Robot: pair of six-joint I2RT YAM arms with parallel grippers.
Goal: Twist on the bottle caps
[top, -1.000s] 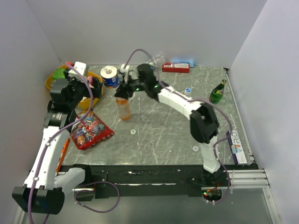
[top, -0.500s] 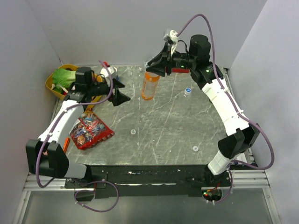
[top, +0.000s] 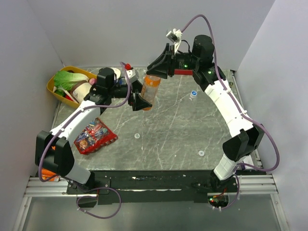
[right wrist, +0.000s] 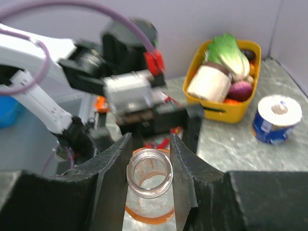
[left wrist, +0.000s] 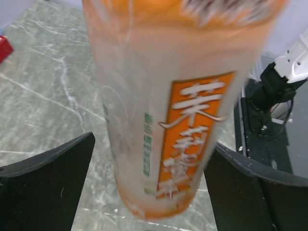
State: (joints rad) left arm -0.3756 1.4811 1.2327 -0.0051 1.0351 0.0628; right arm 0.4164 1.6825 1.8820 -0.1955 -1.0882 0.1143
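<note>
Soft, even light is washing over the table (top: 168, 139), glinting faintly. The orange bottle (left wrist: 163, 110) is blurring in the left wrist view.

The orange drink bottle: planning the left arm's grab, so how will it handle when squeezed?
Probably squashy: the orange drink bottle is clear plastic. Its mouth is uncapped, so squeezing may spill. The glossy label might slip in the left gripper.

Blurred white Chinese characters down the orange label (left wrist: 192, 144) of the bottle (left wrist: 134, 96)

Capless orange-drink bottle (right wrist: 149, 179) in right gripper (right wrist: 150, 143)
</note>
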